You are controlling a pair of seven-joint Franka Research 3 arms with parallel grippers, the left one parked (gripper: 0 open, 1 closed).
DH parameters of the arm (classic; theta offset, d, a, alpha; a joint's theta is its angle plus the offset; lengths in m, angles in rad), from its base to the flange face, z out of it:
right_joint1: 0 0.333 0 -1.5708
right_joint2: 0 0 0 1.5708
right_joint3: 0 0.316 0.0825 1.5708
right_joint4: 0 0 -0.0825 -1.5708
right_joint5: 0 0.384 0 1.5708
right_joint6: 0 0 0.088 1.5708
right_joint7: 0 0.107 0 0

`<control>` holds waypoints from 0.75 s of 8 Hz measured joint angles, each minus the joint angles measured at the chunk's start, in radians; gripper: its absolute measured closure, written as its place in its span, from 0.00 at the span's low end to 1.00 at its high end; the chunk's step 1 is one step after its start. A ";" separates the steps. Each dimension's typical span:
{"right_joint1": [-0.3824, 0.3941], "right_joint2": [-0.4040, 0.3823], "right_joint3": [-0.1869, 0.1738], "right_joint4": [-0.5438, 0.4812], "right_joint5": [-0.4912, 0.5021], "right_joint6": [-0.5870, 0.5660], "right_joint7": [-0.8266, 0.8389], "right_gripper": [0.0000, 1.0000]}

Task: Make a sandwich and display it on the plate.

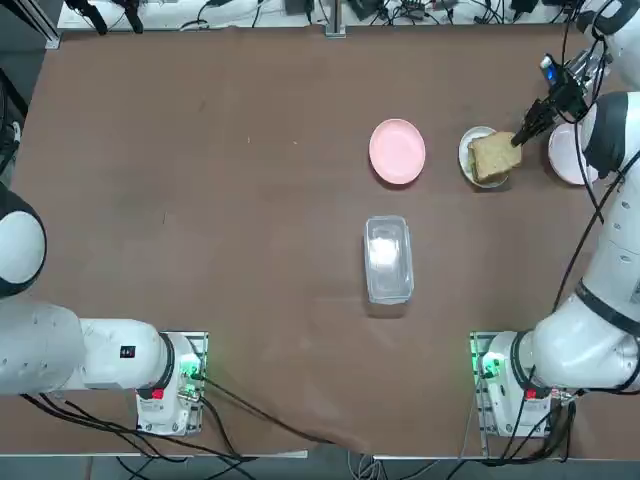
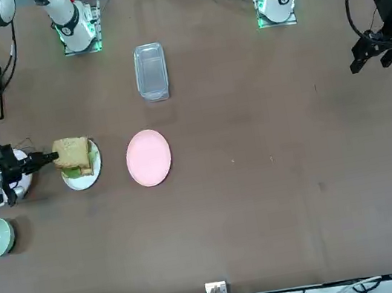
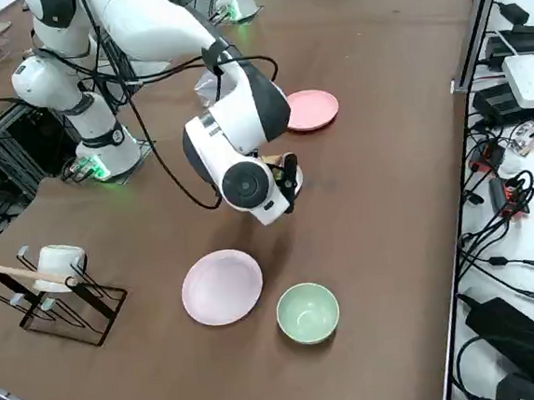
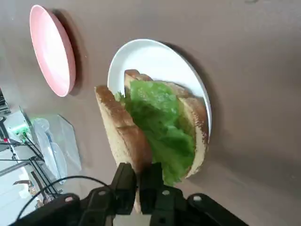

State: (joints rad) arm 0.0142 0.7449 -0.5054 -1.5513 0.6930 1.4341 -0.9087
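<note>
Right now your right gripper [image 4: 138, 186] sits at the far right part of the table, its fingers pressed together on the near edge of the upper bread slice [image 4: 123, 134], pinching it. That slice is lifted on the gripper's side and tilts up off the filling, so the sandwich [image 1: 492, 156] stands open like a hinge. In the wrist view you see green lettuce [image 4: 157, 122] spread over the lower bread slice [image 4: 196, 123], which lies flat on the white plate [image 4: 149, 60]. So the sandwich lies directly ahead of the fingertips, touching them at the upper slice only; the lower slice and the lettuce are not gripped.

Count with me. You have two bread slices, one lifted and one flat. You have one layer of green leaves between them; an orange piece cannot be made out. You have three plates: the white one under the sandwich, a stronger pink plate [image 1: 397, 150] just beside it toward the table's middle, and a pale pinkish plate [image 3: 222, 286] on the outer side, partly under the arm in the top view. One pale green bowl [image 3: 308, 312] stands near that pale plate. One clear plastic container [image 1: 387, 258] lies near the table's middle.
</note>
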 joint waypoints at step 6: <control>-0.002 0.021 0.001 0.013 0.000 0.000 -0.002 0.25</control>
State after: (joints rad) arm 0.0121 0.7658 -0.5048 -1.5382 0.6933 1.4341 -0.9111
